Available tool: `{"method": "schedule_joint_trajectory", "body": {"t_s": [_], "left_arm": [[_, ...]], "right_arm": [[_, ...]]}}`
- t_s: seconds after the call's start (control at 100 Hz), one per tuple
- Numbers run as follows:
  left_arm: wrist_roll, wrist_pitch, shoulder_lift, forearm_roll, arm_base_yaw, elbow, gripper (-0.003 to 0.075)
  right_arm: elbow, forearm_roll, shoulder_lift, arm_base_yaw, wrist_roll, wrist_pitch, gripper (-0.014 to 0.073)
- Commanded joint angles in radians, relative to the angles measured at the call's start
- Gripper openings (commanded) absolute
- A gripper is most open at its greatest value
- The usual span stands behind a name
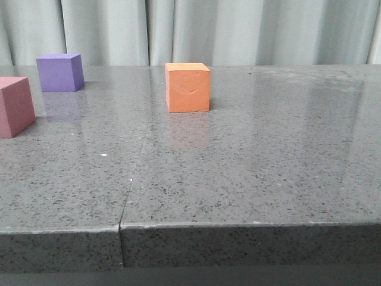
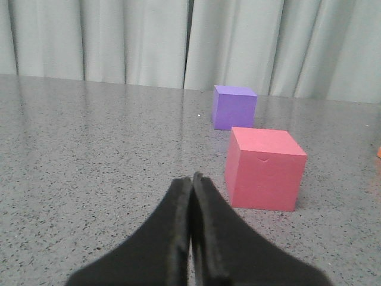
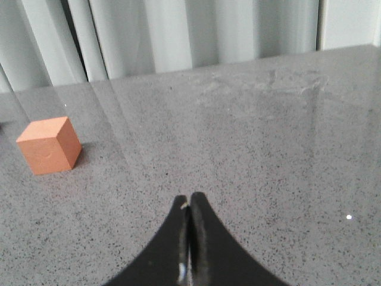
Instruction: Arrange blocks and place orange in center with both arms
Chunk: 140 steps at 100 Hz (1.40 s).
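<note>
Front view, matte orange cube, speckled table

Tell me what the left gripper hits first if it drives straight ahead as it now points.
Probably nothing: the shut left gripper aims past the pink-red cube over bare table toward the curtain; depth is unclear.

There are three cubes on the desk: one purple cube, one pink-red cube and one orange cube. There are two claws, one left claw and one right claw, each with two dark fingers pressed together. There is one desk, made of two slabs that meet at one seam, and one curtain behind it.
</note>
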Motion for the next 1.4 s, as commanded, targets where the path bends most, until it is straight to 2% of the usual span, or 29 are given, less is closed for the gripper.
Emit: {"method": "schedule_joint_trajectory", "body": {"t_s": [0.0,0.25,0.49,0.79,1.01,1.16,1.25,1.3,1.39], "left_arm": [[-0.004,-0.081,-0.029,0.001,0.001,0.040,-0.0020],[-0.004,-0.090,-0.029,0.001,0.001,0.029,-0.0020],[-0.004,-0.066,0.016,0.001,0.001,-0.101,-0.0021],[-0.004,0.168,0.255,0.003,0.001,-0.396,-0.0020],[-0.004,0.420,0.520,0.003,0.001,-0.634,-0.0020],[-0.004,0.509,0.664,0.003,0.001,-0.752,-0.0015],[-0.004,0.524,0.724,0.003,0.001,-0.802,0.0067],[-0.004,0.526,0.753,-0.001,0.001,-0.831,0.0158],[-0.004,0.516,0.789,-0.001,0.001,-0.871,0.0389]], "right_arm": [[-0.010,-0.017,-0.030,-0.005,-0.010,-0.075,-0.0067],[-0.009,-0.016,-0.046,-0.005,-0.010,-0.074,-0.0067],[-0.009,-0.016,-0.046,-0.005,-0.010,-0.074,-0.0067],[-0.009,-0.016,-0.046,-0.005,-0.010,-0.074,-0.0067],[-0.009,-0.016,-0.046,-0.005,-0.010,-0.074,-0.0067],[-0.009,-0.016,-0.046,-0.005,-0.010,-0.074,-0.0067],[-0.009,-0.016,-0.046,-0.005,-0.010,-0.074,-0.0067],[-0.009,-0.016,-0.046,-0.005,-0.010,-0.074,-0.0067],[-0.009,-0.016,-0.046,-0.005,-0.010,-0.074,-0.0067]]}}
